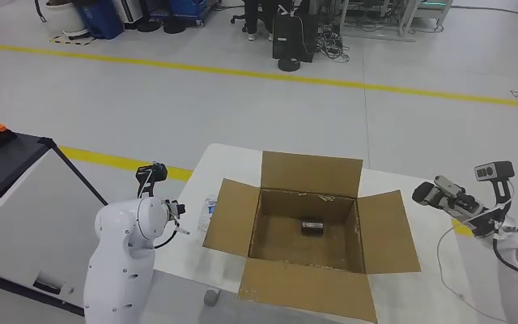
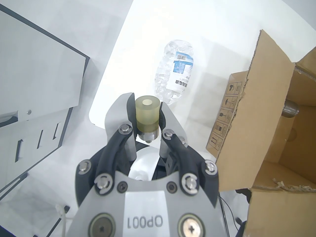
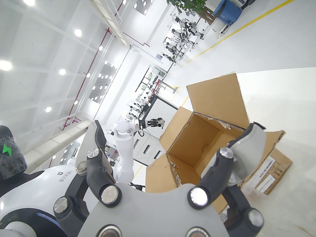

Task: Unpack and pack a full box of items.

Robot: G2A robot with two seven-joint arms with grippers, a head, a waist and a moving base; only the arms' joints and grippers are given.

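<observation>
On the white desk (image 1: pixel 235 166) an open brown cardboard box (image 1: pixel 310 174) was set, with a clear plastic bottle (image 2: pixel 175 72) laid near it. The fingers of the right gripper (image 3: pixel 176 127) were spread apart. Those of the left gripper (image 2: pixel 147 101) were clamped on a pale yellow cylinder (image 2: pixel 147 117), which might be rolled off the desk if released high.

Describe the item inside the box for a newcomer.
Find the open brown cardboard box on the white table. On its floor, near the far wall, lies a small dark metal cylinder. Unlike the clear plastic bottle, it is inside.
</observation>
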